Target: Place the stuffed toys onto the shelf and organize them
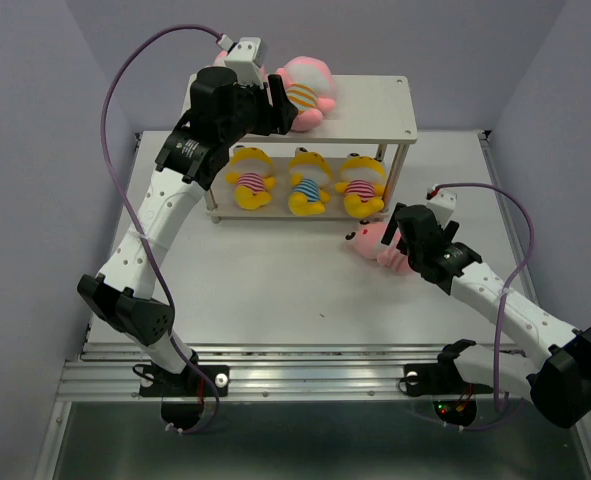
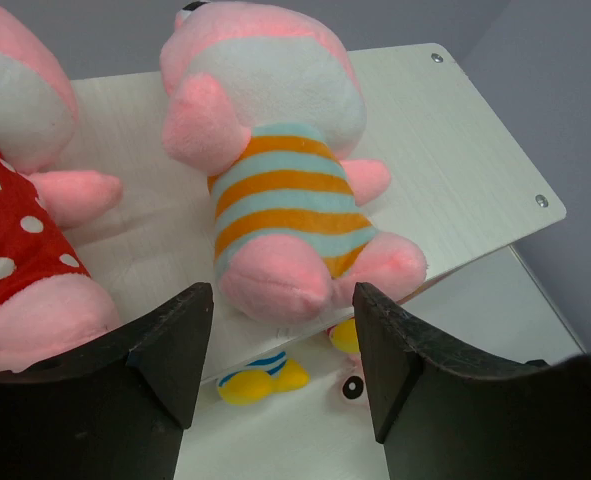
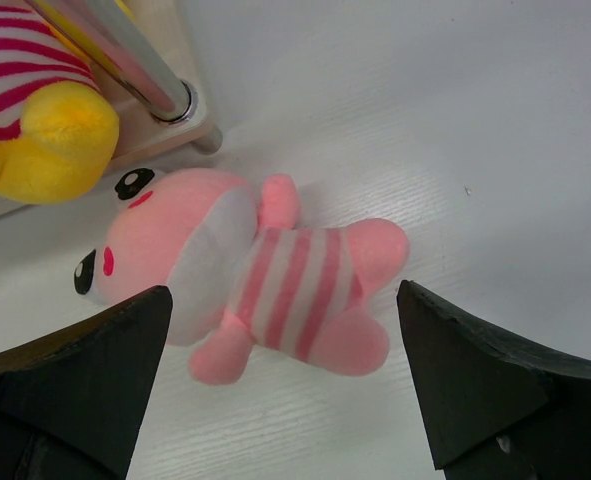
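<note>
Left arm (image 1: 160,215) reaches over the shelf (image 1: 380,110); left tool (image 2: 280,300) released, jaws parted either side of a pink toy in orange-and-blue stripes (image 2: 285,200) on the top board, a red-polka-dot pink toy (image 2: 15,240) just beside it. Three yellow toys (image 1: 308,183) line the lower board. Right arm (image 1: 505,305) low; right tool (image 3: 282,295) wide open above a pink-striped toy (image 3: 205,250) lying on the tabletop (image 3: 475,120) near a shelf leg (image 3: 135,70).

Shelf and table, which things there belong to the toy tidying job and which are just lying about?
Job: shelf; three yellow toys on its lower tier; orange-striped pink toy and polka-dot pink toy on its top board; pink-striped toy lying on the table.
Not the job: purple cables; metal rail at the table's near edge.
</note>
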### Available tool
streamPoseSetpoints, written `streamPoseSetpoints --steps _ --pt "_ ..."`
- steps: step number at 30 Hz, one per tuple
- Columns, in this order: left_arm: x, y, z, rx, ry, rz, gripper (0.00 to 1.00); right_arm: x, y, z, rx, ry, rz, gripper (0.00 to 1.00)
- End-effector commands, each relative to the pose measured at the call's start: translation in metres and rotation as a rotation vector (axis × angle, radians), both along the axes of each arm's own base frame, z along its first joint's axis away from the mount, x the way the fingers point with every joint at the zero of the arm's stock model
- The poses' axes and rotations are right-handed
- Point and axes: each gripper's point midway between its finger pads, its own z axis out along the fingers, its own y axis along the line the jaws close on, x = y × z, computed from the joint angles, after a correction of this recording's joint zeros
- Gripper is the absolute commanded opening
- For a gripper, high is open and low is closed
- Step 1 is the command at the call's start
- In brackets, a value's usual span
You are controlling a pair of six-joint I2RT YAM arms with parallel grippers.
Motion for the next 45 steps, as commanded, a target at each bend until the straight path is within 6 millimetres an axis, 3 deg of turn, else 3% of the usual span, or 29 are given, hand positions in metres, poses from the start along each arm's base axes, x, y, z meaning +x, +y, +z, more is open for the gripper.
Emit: streamPoseSetpoints --steps 1,8,11,17,20,21,22,23,24,26,27,29,30,32,33,37,40,45 --pt "-0.013 0.007 0.033 -0.038 -0.09 -0.009 0.75 0.005 -0.002 0.01 0.016 -0.056 -0.015 1.0" --pt "-0.03 0.006 0.057 -0.071 -0.14 -0.061 0.99 0.004 0.001 0.012 0.005 -0.05 0.024 1.0" --pt "-0.045 0.007 0.065 -0.091 -0.154 -0.087 0.99 0.003 0.003 0.009 -0.007 -0.033 0.056 1.0" --pt "-0.1 0.02 0.074 -0.206 -0.206 -0.116 0.99 0.002 0.013 -0.005 -0.019 0.025 0.129 1.0" --pt "-0.125 0.038 0.055 -0.31 -0.186 -0.057 0.99 0.0 0.03 -0.018 0.006 0.082 0.215 1.0" --pt "-0.123 0.037 0.022 -0.321 -0.141 -0.043 0.99 -0.001 0.033 -0.021 0.01 0.1 0.234 1.0" --pt "-0.141 0.046 0.027 -0.386 -0.154 -0.045 0.99 -0.002 0.032 -0.025 0.008 0.121 0.236 1.0" --pt "-0.145 0.047 0.016 -0.405 -0.137 -0.046 0.99 -0.004 0.029 -0.027 0.005 0.134 0.224 1.0" --pt "-0.151 0.049 -0.01 -0.405 -0.09 -0.038 0.99 -0.009 0.026 -0.031 0.0 0.158 0.211 1.0" --pt "-0.156 0.049 -0.037 -0.428 -0.024 -0.035 0.99 -0.014 0.01 -0.034 -0.011 0.171 0.146 1.0" --pt "-0.161 0.047 -0.06 -0.45 0.037 -0.037 0.99 -0.02 -0.002 -0.036 0.008 0.2 0.084 1.0" --pt "-0.168 0.039 -0.081 -0.45 0.092 -0.075 0.99 -0.025 -0.01 -0.038 0.027 0.226 0.048 1.0" --pt "-0.175 0.034 -0.101 -0.43 0.139 -0.109 0.99 -0.03 -0.013 -0.043 0.041 0.251 0.04 1.0" --pt "-0.183 0.028 -0.123 -0.409 0.188 -0.137 0.99 -0.034 -0.018 -0.05 0.065 0.281 0.027 1.0" --pt "-0.188 0.028 -0.147 -0.389 0.232 -0.132 0.99 -0.039 -0.018 -0.056 0.076 0.312 0.041 1.0" --pt "-0.198 0.034 -0.198 -0.374 0.363 -0.083 0.99 -0.047 -0.02 -0.063 0.075 0.362 0.064 1.0" --pt "-0.199 0.04 -0.211 -0.359 0.393 -0.046 0.99 -0.045 -0.016 -0.063 0.091 0.372 0.096 1.0" --pt "-0.195 0.043 -0.203 -0.34 0.365 -0.03 0.99 -0.042 -0.009 -0.075 0.084 0.439 0.13 0.99"
